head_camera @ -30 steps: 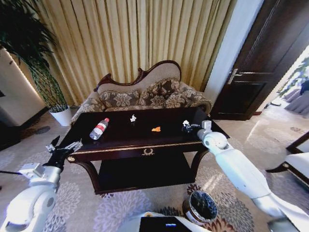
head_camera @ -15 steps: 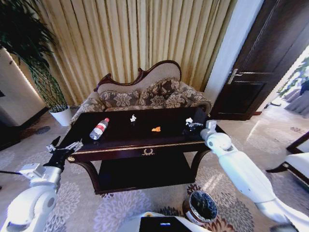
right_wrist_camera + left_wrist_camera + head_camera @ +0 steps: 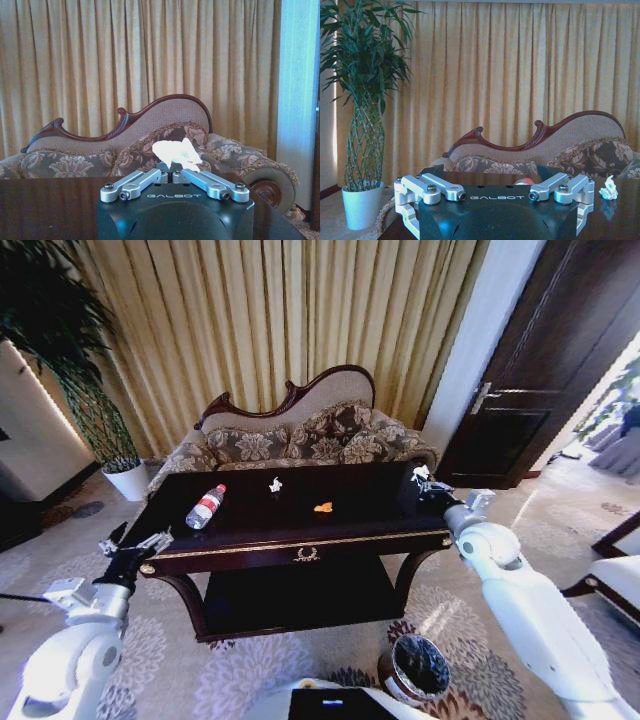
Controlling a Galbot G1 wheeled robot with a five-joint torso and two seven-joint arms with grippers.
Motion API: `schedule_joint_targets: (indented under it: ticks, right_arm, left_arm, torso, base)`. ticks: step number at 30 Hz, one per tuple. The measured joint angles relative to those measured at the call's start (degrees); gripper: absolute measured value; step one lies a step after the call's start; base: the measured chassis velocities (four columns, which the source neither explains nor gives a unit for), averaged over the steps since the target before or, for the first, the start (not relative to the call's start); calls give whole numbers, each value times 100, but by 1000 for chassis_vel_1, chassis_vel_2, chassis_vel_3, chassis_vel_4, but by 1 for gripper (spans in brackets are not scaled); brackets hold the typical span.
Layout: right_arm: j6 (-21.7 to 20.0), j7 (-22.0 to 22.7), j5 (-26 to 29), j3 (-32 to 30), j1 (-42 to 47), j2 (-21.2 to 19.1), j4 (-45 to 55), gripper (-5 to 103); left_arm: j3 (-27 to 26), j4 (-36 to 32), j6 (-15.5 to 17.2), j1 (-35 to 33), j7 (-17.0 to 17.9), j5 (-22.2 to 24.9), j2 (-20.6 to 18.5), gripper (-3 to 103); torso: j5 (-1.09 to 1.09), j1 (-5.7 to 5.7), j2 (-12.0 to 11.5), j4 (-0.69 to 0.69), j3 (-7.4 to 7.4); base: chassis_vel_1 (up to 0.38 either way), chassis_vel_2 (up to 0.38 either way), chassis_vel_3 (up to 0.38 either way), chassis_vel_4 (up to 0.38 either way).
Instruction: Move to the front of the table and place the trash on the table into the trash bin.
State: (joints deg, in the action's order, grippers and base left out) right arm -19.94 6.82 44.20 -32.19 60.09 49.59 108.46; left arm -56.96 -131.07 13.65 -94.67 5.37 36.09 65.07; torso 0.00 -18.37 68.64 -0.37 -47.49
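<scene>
Right gripper (image 3: 422,480), at right of centre above the glossy dark-mahogany table's (image 3: 250,543) far right corner, jaws pinched shut on a crumpled white scrap (image 3: 175,153). Left gripper (image 3: 135,545), lower left, spread open, empty. Clear red-labelled plastic bottle (image 3: 206,506) and small orange scrap (image 3: 323,507) lie on the tabletop; dark reddish-brown cylindrical bin (image 3: 415,669) stands bottom centre-right.

Table (image 3: 250,530) showing glossy dark mahogany; bottle (image 3: 206,506) wearing red label; scraps white (image 3: 275,484) and orange (image 3: 323,507).

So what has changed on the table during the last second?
The right tool, shut on a white scrap, has lifted it off the table and swung toward the table's right end. The bottle, the other white scrap, the orange scrap, the bin and the left tool stayed put.
</scene>
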Motion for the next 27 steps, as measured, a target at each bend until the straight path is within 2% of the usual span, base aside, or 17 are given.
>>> schedule_joint_targets:
  ticks: [10,27]
  right_arm:
    - [-8,0,-1,-54,155,12,95,0]
    - [109,-1,-128,-168,390,103,43,0]
  left_arm:
    - [-27,37,-7,-7,-30,9,-11,100]
    - [-5,2,-8,-42,-37,2,-26,100]
  torso:
    - [0,-1,-1,0,-1]
    - [0,4,2,0,1]
  base:
    - [41,-37,-33,41]
    - [231,-231,-247,232]
